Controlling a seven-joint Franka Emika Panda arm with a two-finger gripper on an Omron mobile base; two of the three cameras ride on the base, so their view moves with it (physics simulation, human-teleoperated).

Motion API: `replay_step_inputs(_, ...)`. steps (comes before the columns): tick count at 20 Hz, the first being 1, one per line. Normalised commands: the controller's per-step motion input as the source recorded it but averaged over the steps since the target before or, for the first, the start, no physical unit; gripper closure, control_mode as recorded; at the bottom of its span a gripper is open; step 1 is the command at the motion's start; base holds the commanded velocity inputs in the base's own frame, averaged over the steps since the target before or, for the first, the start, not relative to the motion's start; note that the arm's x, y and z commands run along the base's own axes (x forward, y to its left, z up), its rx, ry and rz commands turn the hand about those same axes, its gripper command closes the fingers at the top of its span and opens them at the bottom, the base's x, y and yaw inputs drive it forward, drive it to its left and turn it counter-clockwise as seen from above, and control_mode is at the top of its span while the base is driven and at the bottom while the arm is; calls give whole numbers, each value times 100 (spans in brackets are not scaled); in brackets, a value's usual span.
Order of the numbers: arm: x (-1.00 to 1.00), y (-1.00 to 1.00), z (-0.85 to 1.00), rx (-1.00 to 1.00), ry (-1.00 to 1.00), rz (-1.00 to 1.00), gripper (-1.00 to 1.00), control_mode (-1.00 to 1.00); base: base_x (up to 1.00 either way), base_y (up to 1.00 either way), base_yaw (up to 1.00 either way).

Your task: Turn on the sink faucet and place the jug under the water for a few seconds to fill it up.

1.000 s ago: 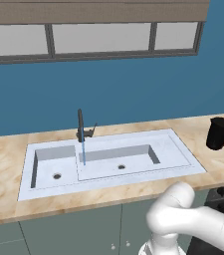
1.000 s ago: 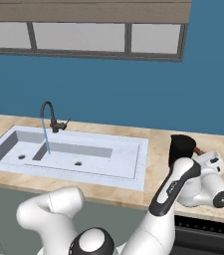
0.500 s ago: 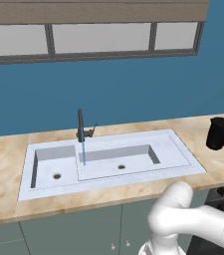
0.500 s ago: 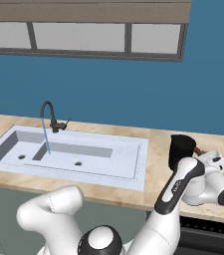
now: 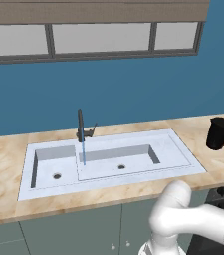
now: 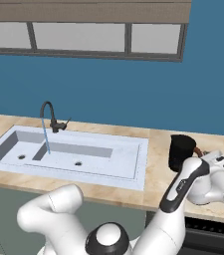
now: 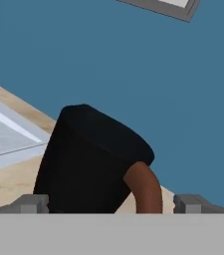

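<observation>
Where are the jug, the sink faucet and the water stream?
jug (image 5: 219, 133): left base view, on its black body.
sink faucet (image 6: 47, 107): right base view, on the curved neck.
water (image 5: 83, 152): left base view, mid-stream above the sink divider.

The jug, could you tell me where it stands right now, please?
The jug stands upright on the counter right of the sink, at the left base view's right edge, between the open pincer's fingertips.

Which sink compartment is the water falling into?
The wider compartment nearer the black jug; the thin blue stream lands just inside its dividing wall.
</observation>
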Motion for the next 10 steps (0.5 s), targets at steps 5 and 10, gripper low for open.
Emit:
replay_step_inputs(5, 15, -5, -15, -1, 7, 2, -100, -100, 0, 0, 0)
replay_step_inputs(10, 14, -11, -9, -1, 7, 3, -100, -100, 0, 0, 0)
